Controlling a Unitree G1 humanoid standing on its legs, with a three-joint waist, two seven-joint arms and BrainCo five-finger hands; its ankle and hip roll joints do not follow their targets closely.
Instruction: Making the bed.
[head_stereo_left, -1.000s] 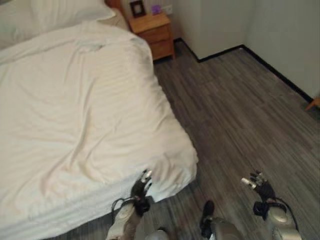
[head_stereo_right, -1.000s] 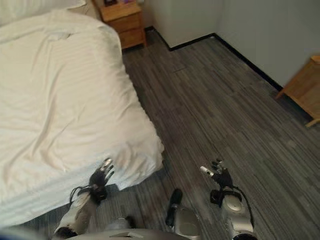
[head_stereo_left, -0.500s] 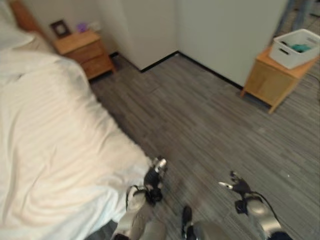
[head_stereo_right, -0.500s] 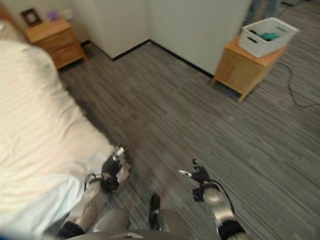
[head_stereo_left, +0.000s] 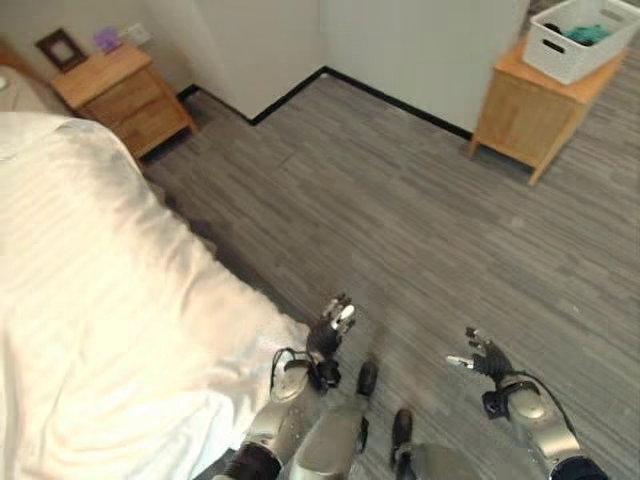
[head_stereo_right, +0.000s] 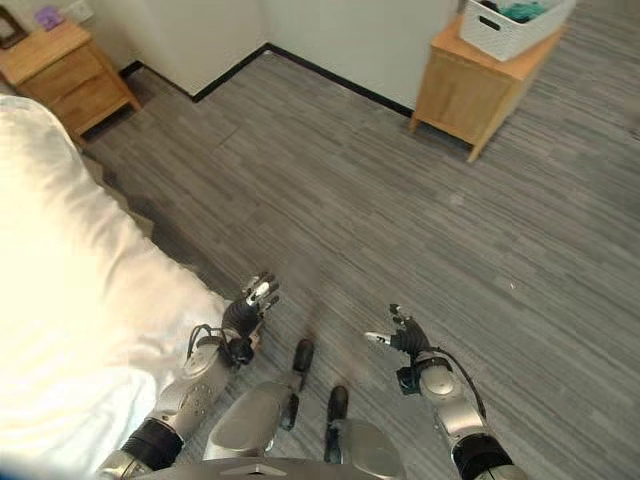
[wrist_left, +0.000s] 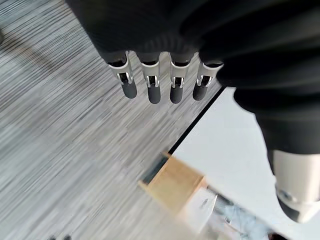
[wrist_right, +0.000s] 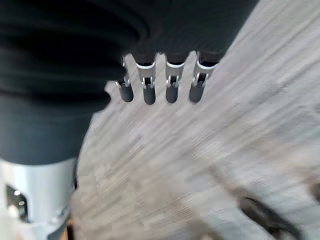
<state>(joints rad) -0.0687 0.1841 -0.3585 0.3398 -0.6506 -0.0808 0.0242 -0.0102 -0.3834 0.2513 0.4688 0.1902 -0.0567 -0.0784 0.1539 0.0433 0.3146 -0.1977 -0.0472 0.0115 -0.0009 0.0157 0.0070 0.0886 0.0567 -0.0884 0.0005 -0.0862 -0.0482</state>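
View: we have swung round to our right since a second ago; the bed (head_stereo_left: 90, 300) now sits at the left edge and more open floor (head_stereo_left: 400, 200) lies ahead; the camera turned, the things did not.
Bed: its white duvet (head_stereo_left: 110, 330) lies spread and fairly smooth, one corner hanging just beside our left hand.
Left hand (head_stereo_left: 328, 338): over the floor past the duvet corner, fingers (wrist_left: 150, 90) straight and apart, holding nothing.
Right hand (head_stereo_left: 478, 355): over bare floor, well apart from the bed, fingers (wrist_right: 148, 91) loose and empty.
Also in sight: a wooden side table (head_stereo_left: 520, 110) carrying a white basket (head_stereo_left: 575, 35); the nightstand (head_stereo_left: 120, 90) by the wall.
Meaning: we judge this side finished and that we are turning away from it.
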